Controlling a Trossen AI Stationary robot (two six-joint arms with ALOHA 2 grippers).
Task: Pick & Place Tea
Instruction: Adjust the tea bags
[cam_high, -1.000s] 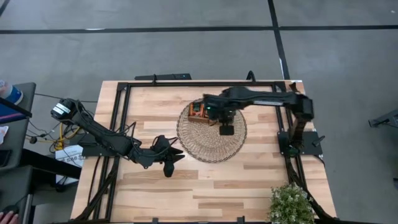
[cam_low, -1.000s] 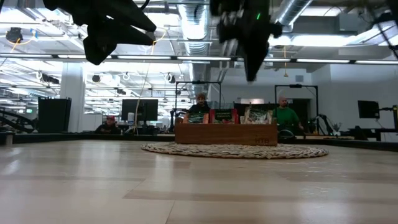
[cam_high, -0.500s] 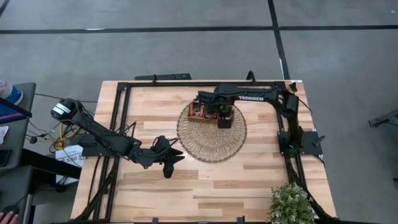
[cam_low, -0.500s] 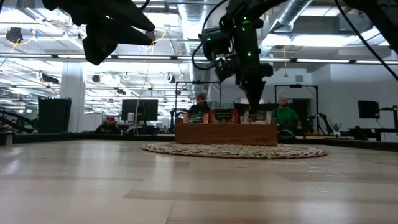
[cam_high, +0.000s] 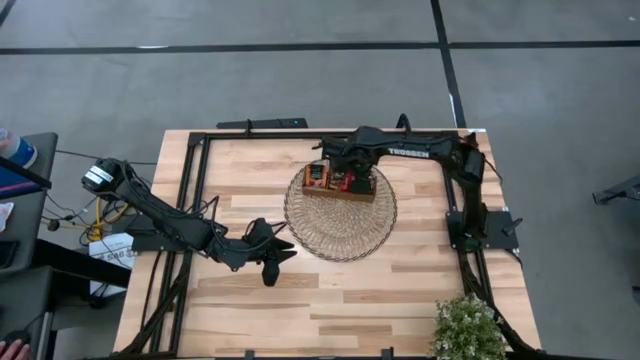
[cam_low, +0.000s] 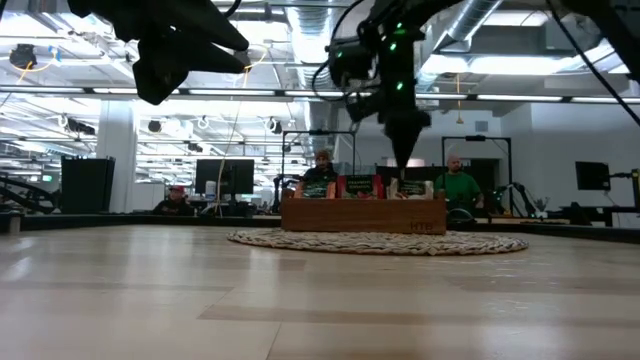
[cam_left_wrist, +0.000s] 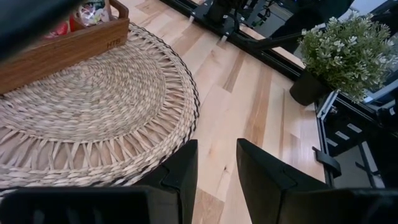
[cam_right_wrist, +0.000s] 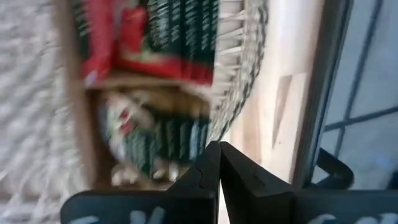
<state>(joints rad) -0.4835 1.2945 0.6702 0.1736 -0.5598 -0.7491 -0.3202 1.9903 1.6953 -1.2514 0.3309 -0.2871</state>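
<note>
The tea sachets (cam_right_wrist: 140, 43), red and green, stand on edge in a brown wooden tray (cam_high: 340, 182). The tray rests on a round wicker mat (cam_high: 340, 215) at the table's far middle. My right gripper (cam_low: 405, 163) is shut and points steeply down just above the sachets (cam_low: 358, 186) at the tray's right end. It touches nothing that I can see. My left gripper (cam_left_wrist: 216, 165) hovers open with nothing between its fingers, at the mat's near-left rim (cam_left_wrist: 186, 118).
A potted plant (cam_high: 467, 328) stands at the table's near right corner. A black frame (cam_high: 195, 200) runs along the left, far and right edges. Bare wood lies in front of the mat. People sit at desks (cam_low: 320, 175) in the room beyond.
My right gripper has moved from above the mat's middle toward the far edge and has come down. It has tipped more steeply downward and now stands over the tray, still shut.
</note>
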